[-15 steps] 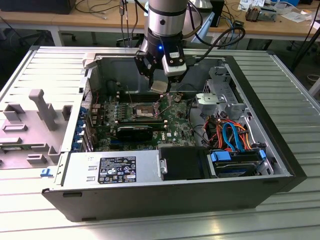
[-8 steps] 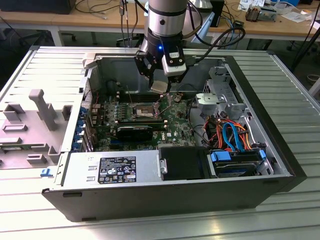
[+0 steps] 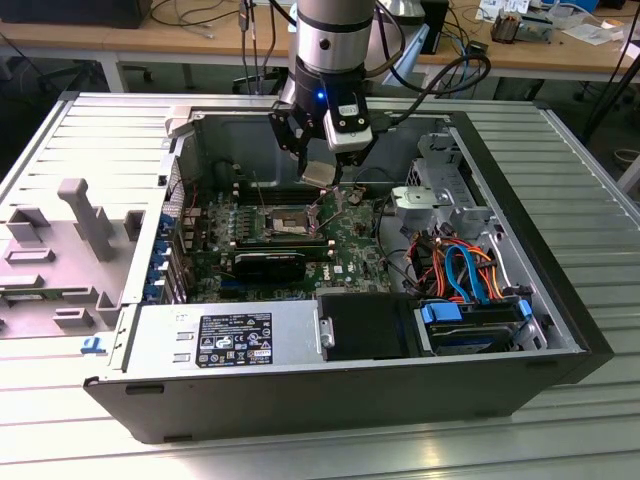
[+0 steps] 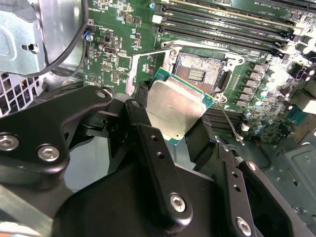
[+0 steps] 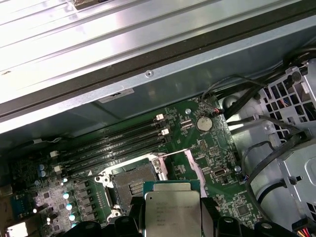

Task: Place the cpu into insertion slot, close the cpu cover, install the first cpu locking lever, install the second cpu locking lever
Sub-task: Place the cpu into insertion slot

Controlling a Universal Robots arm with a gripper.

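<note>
Flat square silvery-topped cpu with a green edge, clamped between the black fingers of the gripper, held up over the green circuit board, near the uncovered silver-rimmed, dark-centred square insertion slot, long black memory sticks beyond, all inside an open grey metal computer case.

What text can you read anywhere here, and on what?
Only "DELL" is readable, on the circuit board.
Chip: faint print lines on its metal top, too small to read.
Power supply label: white print on black, too small to read.
Circuit board: other tiny white markings, unreadable.
</note>
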